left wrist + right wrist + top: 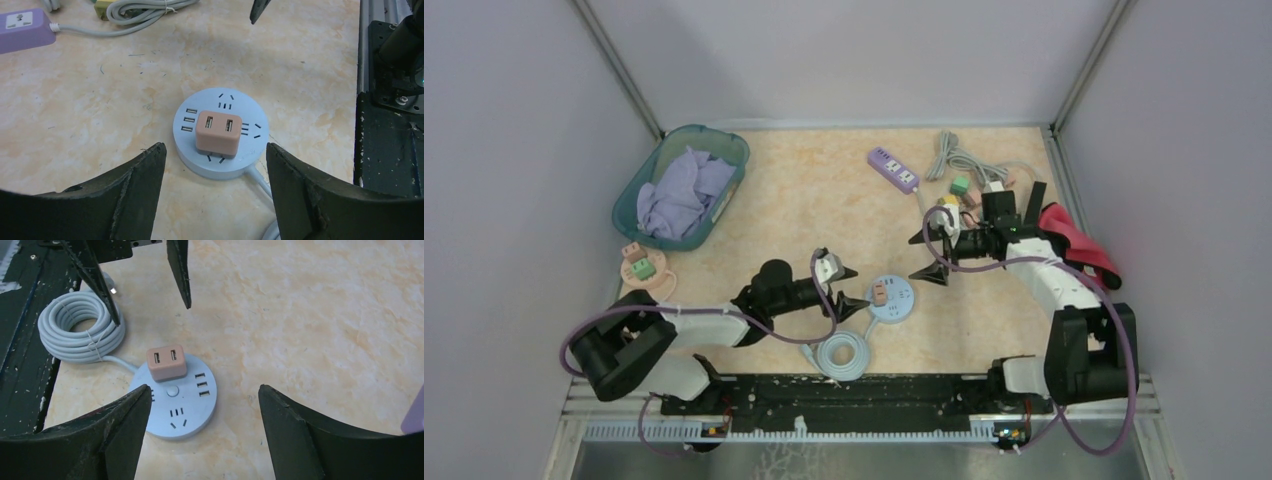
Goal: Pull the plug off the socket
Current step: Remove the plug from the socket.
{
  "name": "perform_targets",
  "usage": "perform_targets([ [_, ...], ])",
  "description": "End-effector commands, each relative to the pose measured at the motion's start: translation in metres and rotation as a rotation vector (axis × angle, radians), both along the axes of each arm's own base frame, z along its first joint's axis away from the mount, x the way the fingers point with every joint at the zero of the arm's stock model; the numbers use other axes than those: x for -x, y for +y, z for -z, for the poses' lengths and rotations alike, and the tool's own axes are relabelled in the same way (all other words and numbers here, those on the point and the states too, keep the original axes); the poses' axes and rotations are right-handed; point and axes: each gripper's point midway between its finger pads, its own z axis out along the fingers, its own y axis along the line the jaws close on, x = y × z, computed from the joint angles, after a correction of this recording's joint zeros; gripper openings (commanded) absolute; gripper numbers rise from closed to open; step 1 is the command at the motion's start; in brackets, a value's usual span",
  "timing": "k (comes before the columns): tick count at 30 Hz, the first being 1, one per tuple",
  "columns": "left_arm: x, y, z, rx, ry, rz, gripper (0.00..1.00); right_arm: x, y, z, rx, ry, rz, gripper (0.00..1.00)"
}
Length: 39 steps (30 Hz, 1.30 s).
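Two grippers spread wide, holding nothing: left gripper (pixel 860 288) just beside the round blue socket (pixel 903 300), right gripper (pixel 916 260) near it. Pink plug (pixel 880 294) sits seated in the socket's top.

Even, diffuse light, seemingly from overhead, keeps all three views bright. Shadows on the tabletop (pixel 804 200) are soft and faint. Wrist views are sharp mid-frame; the dark fingers (pixel 125 200) of the left end effector (pixel 215 148) look slightly blurred.

Plug (pixel 880 293) sat on the socket (pixel 903 301), middle of the table (pixel 804 200); coiled cord (pixel 844 356) lay just in front-left of it; power strip (pixel 892 169) well behind; basket (pixel 628 206) at far left.
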Motion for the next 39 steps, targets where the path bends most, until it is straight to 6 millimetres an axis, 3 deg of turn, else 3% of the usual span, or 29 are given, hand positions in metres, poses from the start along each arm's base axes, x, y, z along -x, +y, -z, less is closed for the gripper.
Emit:
perform_targets([
  [1,0.006,0.012,-0.006,0.022,0.002,-0.035,0.78,0.014,0.017,-0.010,0.003,-0.144,-0.143,0.78],
  [10,0.004,0.038,-0.008,0.041,0.001,-0.151,0.79,0.036,0.037,0.019,0.088,-0.187,-0.268,0.84],
  [20,0.005,0.047,0.004,0.034,0.019,-0.185,0.80,0.050,0.067,0.054,0.246,-0.145,-0.343,0.81],
  [31,0.009,0.049,0.006,0.043,0.005,-0.171,0.80,0.035,0.083,0.073,0.343,-0.111,-0.251,0.73],
  [35,0.011,0.046,0.007,0.044,0.001,-0.147,0.80,0.037,0.086,0.080,0.374,-0.108,-0.265,0.65],
  [39,0.014,0.042,0.007,0.046,-0.025,-0.113,0.80,0.036,0.087,0.079,0.392,-0.104,-0.272,0.46],
])
